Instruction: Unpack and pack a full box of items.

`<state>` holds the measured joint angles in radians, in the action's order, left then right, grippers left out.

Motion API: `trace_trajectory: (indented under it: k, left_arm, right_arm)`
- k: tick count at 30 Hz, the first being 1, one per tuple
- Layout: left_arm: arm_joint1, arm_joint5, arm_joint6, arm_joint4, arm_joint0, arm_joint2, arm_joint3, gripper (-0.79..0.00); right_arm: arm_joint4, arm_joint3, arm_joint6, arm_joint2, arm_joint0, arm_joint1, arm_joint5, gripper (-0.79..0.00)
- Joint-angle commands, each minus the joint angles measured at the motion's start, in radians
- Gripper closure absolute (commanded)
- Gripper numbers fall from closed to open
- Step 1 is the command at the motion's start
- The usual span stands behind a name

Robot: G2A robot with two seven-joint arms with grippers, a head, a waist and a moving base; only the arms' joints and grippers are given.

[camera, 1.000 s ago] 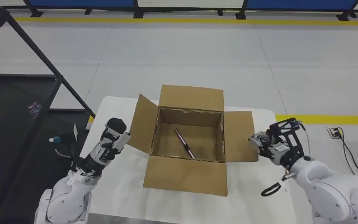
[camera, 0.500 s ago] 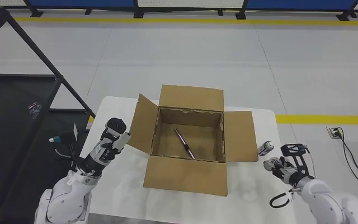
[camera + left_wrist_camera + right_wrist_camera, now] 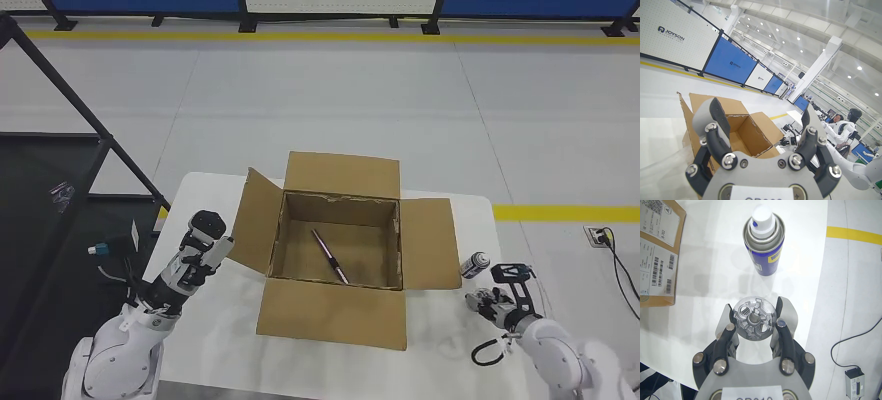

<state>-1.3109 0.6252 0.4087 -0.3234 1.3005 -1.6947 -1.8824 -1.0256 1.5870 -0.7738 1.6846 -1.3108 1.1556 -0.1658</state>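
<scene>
The right end effector [image 3: 754, 309] pinches a round grey cast-metal disc [image 3: 753, 322] across its rim; likely heavy, stiff, slippery.

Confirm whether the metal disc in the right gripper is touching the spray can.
Apart. The right wrist view shows a strip of bare white table between the metal disc and the spray can.

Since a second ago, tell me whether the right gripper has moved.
Yes. In the top view the right gripper, holding a metal disc, drew back from the box's right flap toward the table's near edge, past the spray can.
</scene>
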Motion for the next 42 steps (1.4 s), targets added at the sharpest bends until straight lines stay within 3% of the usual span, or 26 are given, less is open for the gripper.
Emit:
trace_trajectory:
  k: [1,7,12,13,16,17,19,22,26,28,33,37,42]
  left_arm:
    - [0.000,0.000,0.000,0.000,0.000,0.000,0.000,-0.785]
    - [0.000,0.000,0.000,0.000,0.000,0.000,0.000,-0.785]
    - [0.000,0.000,0.000,0.000,0.000,0.000,0.000,-0.785]
    - [0.000,0.000,0.000,0.000,0.000,0.000,0.000,-0.785]
    - [0.000,0.000,0.000,0.000,0.000,0.000,0.000,-0.785]
    - [0.000,0.000,0.000,0.000,0.000,0.000,0.000,-0.785]
    - [0.000,0.000,0.000,0.000,0.000,0.000,0.000,-0.785]
    - [0.000,0.000,0.000,0.000,0.000,0.000,0.000,-0.785]
    - [0.000,0.000,0.000,0.000,0.000,0.000,0.000,-0.785]
    - [0.000,0.000,0.000,0.000,0.000,0.000,0.000,-0.785]
    - [0.000,0.000,0.000,0.000,0.000,0.000,0.000,-0.785]
    - [0.000,0.000,0.000,0.000,0.000,0.000,0.000,-0.785]
    - [0.000,0.000,0.000,0.000,0.000,0.000,0.000,-0.785]
  right_arm:
    - [-0.007,-0.016,-0.004,-0.007,0.009,-0.001,0.000,-0.092]
    - [-0.011,-0.054,-0.009,-0.033,0.034,-0.002,0.007,-0.219]
    - [-0.016,-0.059,-0.013,-0.041,0.045,-0.005,0.011,-0.256]
    - [-0.015,-0.056,-0.015,-0.043,0.046,-0.005,0.013,-0.323]
    - [-0.017,-0.042,-0.017,-0.042,0.049,-0.007,0.020,-0.394]
    - [-0.017,-0.033,-0.015,-0.041,0.049,-0.008,0.024,-0.486]
    - [-0.018,-0.010,-0.014,-0.037,0.050,-0.009,0.029,-0.576]
    - [-0.038,0.038,-0.039,-0.037,0.063,-0.013,0.035,-0.785]
    - [-0.060,0.104,-0.084,-0.043,0.083,-0.017,0.040,-0.748]
    - [-0.075,0.124,-0.106,-0.052,0.094,-0.018,0.047,-0.785]
    - [-0.086,0.171,-0.113,-0.066,0.103,-0.019,0.065,-0.785]
    - [-0.116,0.147,-0.108,-0.056,0.114,-0.021,0.125,-0.785]
    - [-0.098,0.145,-0.076,-0.026,0.099,-0.024,0.128,-0.776]
